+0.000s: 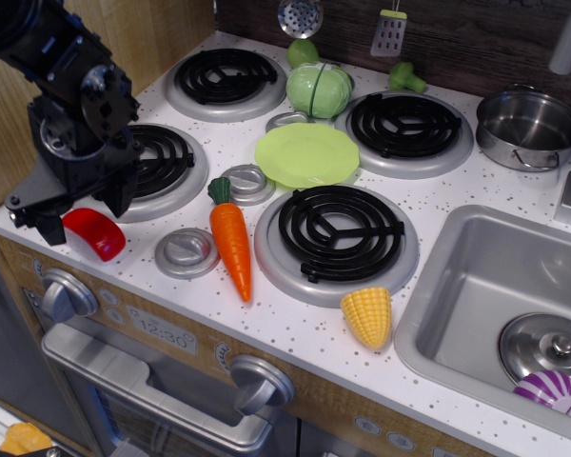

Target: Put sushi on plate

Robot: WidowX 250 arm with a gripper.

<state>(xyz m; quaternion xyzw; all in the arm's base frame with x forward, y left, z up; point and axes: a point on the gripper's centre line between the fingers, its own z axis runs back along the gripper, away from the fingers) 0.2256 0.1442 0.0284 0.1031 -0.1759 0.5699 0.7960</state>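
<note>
The sushi (97, 234) is a small glossy red piece lying at the front left corner of the stove top, in front of the front left burner. My black gripper (76, 211) is low over it, open, with one finger (46, 225) at the sushi's left end and the other (116, 194) behind its right side; I cannot tell whether they touch it. The light-green plate (306, 154) lies flat in the middle of the stove, between the burners, well to the right of the gripper.
An orange carrot (230, 238) lies right of the sushi, a silver disc (186, 252) between them. A green cabbage (318, 89) sits behind the plate. A corn piece (368, 316) lies near the front edge. A pot (530, 127) and sink (457, 286) are at the right.
</note>
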